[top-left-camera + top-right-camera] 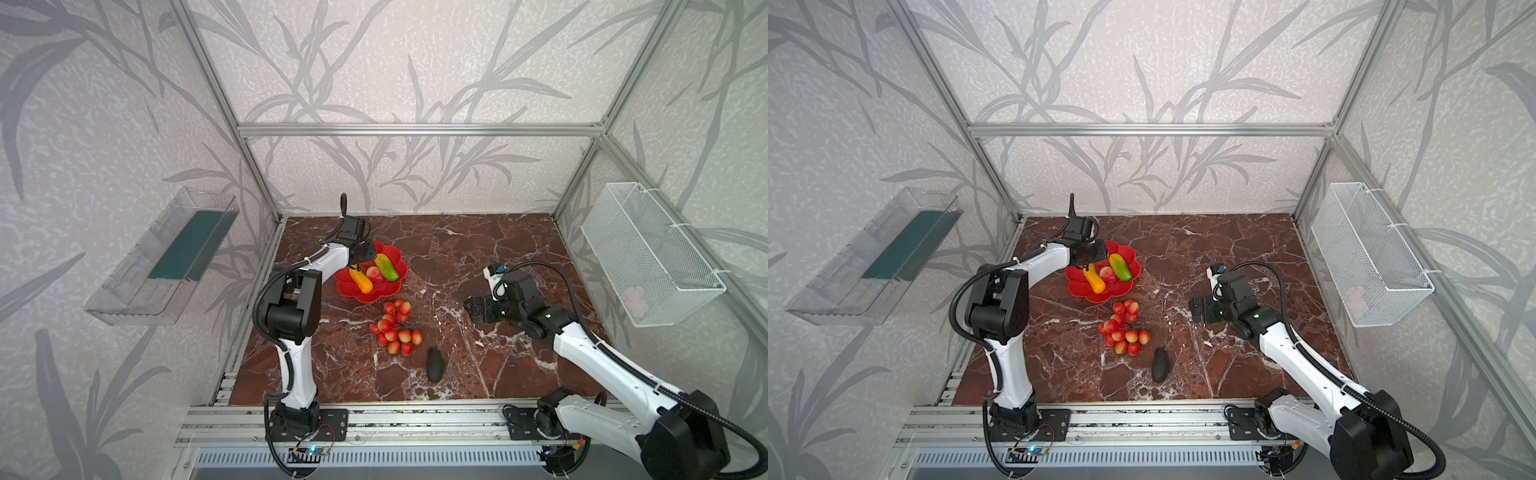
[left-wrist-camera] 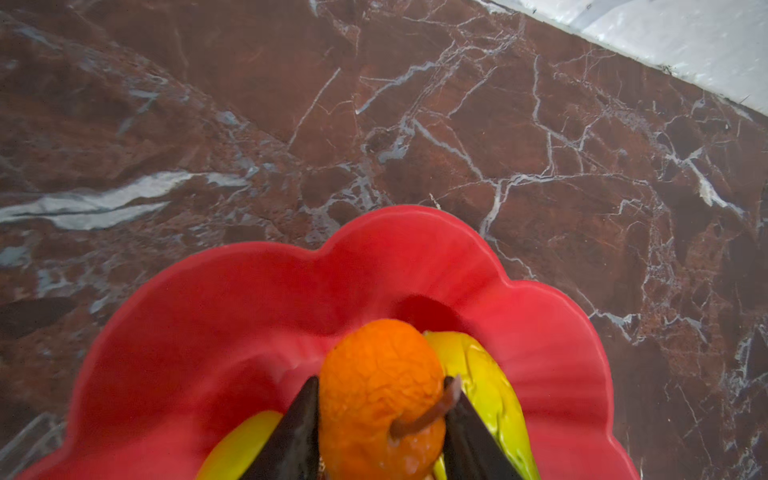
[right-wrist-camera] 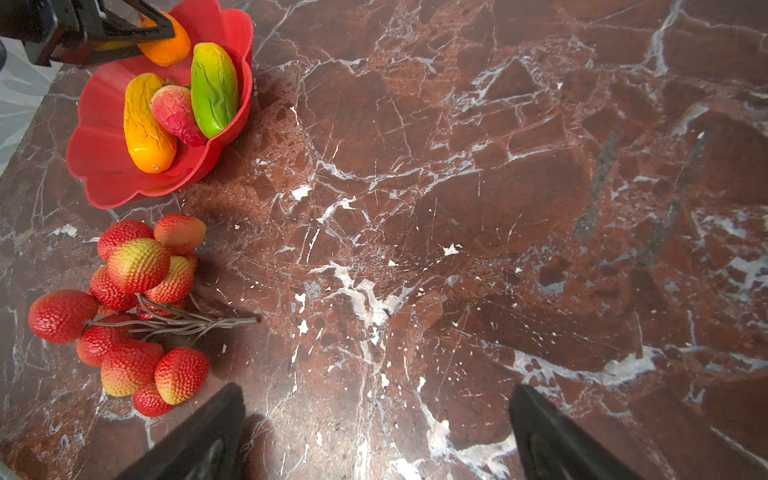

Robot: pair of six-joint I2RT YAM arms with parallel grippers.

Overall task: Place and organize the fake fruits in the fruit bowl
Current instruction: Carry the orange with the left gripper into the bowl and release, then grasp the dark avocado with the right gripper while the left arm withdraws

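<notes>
My left gripper (image 2: 382, 380) is shut on a small orange (image 2: 380, 395) just above the far-left part of the red scalloped fruit bowl (image 1: 345, 286). In the bowl lie a yellow-orange fruit (image 1: 360, 280), a pink-red strawberry-like fruit (image 3: 176, 114) and a yellow-green fruit (image 1: 386, 267). The red cherry-like cluster (image 1: 395, 328) rests on the marble in front of the bowl. Nearer the front edge lies the dark avocado (image 1: 435, 365). Right of the cluster, my right gripper (image 3: 376, 392) hangs open over bare marble with nothing between its fingers.
A white wire basket (image 1: 648, 253) hangs on the right wall and a clear plastic tray (image 1: 162, 257) on the left wall. Aluminium frame posts and papered walls close in the marble tabletop (image 1: 478, 249) on three sides.
</notes>
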